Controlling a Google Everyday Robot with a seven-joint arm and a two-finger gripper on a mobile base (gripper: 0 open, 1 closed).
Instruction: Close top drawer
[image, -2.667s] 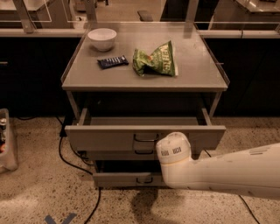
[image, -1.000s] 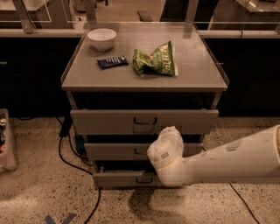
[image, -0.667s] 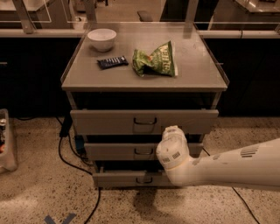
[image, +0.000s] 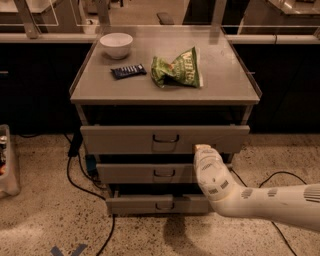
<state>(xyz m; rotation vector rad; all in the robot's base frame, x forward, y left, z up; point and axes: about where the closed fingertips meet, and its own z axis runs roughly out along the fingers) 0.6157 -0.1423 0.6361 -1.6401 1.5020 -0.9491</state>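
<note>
Shows the top drawer pushed in under the tabletop, uppermost in the stack, front panel about level with the cabinet frame. Places the gripper at the lower edge of that panel, right of the small dark wire handle, touching it or just short; cannot tell whether open or closed, hidden behind the smooth white wrist. Differs from 2.7 seconds back: drawer then pulled out toward the near side. Matches the frame a second ago for the drawer, with the arm end now slightly farther right. Presents flat grey metal fronts, two narrower lower drawers, a round white bowl, a dark flat bar wrapper, a crinkled green chip bag, speckled stone floor, and black cables at left.
</note>
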